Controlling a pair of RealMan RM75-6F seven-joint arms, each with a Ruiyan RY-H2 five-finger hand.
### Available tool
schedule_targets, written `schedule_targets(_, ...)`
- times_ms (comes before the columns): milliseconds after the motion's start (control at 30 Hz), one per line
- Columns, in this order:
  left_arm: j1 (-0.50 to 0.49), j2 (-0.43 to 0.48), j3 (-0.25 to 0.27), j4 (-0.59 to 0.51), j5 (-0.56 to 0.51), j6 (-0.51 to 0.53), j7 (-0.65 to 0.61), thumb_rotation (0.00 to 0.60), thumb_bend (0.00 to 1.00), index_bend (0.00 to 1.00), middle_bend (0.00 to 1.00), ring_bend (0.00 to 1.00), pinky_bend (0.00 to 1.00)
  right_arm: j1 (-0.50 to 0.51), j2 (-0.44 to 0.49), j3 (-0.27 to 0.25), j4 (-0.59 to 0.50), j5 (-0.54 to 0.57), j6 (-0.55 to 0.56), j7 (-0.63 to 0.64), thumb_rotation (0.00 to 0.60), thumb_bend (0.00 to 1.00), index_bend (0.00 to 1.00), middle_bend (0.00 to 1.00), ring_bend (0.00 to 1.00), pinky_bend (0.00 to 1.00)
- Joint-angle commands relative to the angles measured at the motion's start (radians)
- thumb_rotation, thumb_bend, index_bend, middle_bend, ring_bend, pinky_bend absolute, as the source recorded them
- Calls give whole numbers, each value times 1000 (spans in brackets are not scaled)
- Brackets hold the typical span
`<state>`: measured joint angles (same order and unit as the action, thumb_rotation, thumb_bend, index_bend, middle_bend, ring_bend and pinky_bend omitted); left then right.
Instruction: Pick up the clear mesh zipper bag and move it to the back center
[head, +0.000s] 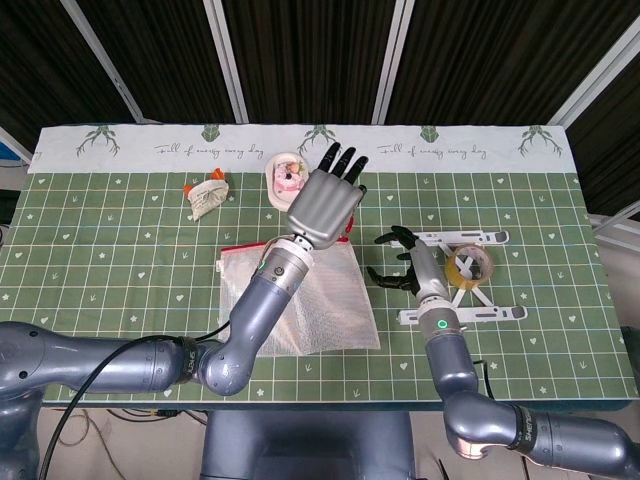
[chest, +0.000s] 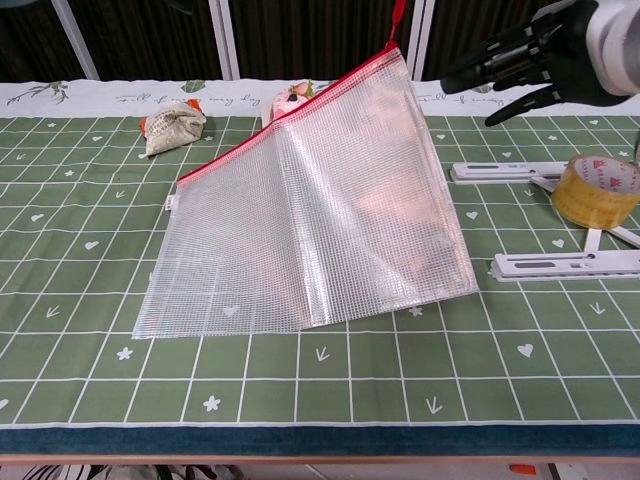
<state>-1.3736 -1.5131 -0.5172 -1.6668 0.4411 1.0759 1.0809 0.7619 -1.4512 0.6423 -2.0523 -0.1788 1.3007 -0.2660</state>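
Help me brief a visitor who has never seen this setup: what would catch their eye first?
The clear mesh zipper bag, raised by one corner at the table's middle with its lower edge on the cloth, held by the left robot hand. Next, the right robot hand, open beside it, and the yellow tape roll on a white stand to the right.
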Motion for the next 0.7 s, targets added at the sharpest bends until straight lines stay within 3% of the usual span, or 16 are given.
schedule_targets(33,-13,1,7,0,-6,1,-4,600,429,574,111,0,0,46,-32,24,35,41,11,-14,600,378,360,139,59,237)
schedule_targets(700,-46,9,56,16,-21,12,-67,600,429,575,105,0,0,122,-87,66,98,96,48,-5,600,421,490,191,71,237)
